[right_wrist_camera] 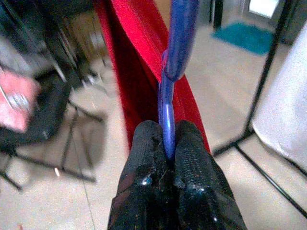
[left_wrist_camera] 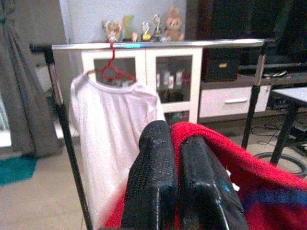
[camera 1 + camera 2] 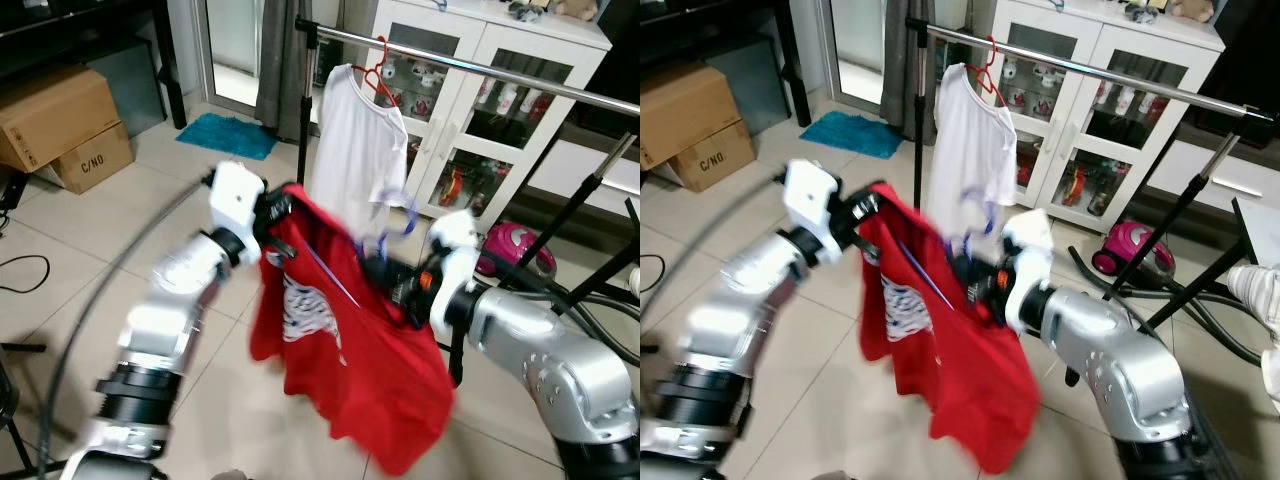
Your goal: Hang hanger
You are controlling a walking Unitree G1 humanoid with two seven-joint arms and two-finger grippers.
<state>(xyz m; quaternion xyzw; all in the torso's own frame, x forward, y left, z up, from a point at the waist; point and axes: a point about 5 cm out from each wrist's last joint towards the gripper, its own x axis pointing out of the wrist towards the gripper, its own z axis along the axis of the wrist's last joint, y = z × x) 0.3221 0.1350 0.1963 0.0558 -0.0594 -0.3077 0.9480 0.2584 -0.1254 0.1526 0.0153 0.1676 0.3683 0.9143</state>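
A red shirt (image 3: 340, 340) hangs on a blue hanger (image 1: 168, 96) between my two arms, in front of the clothes rack. My left gripper (image 3: 277, 208) is shut on the shirt's shoulder; in the left wrist view red cloth (image 2: 225, 153) bunches beside its black fingers (image 2: 153, 182). My right gripper (image 1: 167, 143) is shut on the blue hanger's thin bar, and the hanger's hook (image 3: 400, 215) curls up just above it. The silver rail (image 3: 520, 78) runs above and behind. A white shirt (image 3: 350, 150) hangs from it on a red hanger (image 3: 378, 80).
The rack's black post (image 3: 303, 110) stands left of the white shirt, and its legs spread over the tiles at right. A white glass-door cabinet (image 3: 480, 110) is behind. A pink vacuum (image 3: 515, 250), cardboard boxes (image 3: 60, 125) and a teal mat (image 3: 228, 135) lie around.
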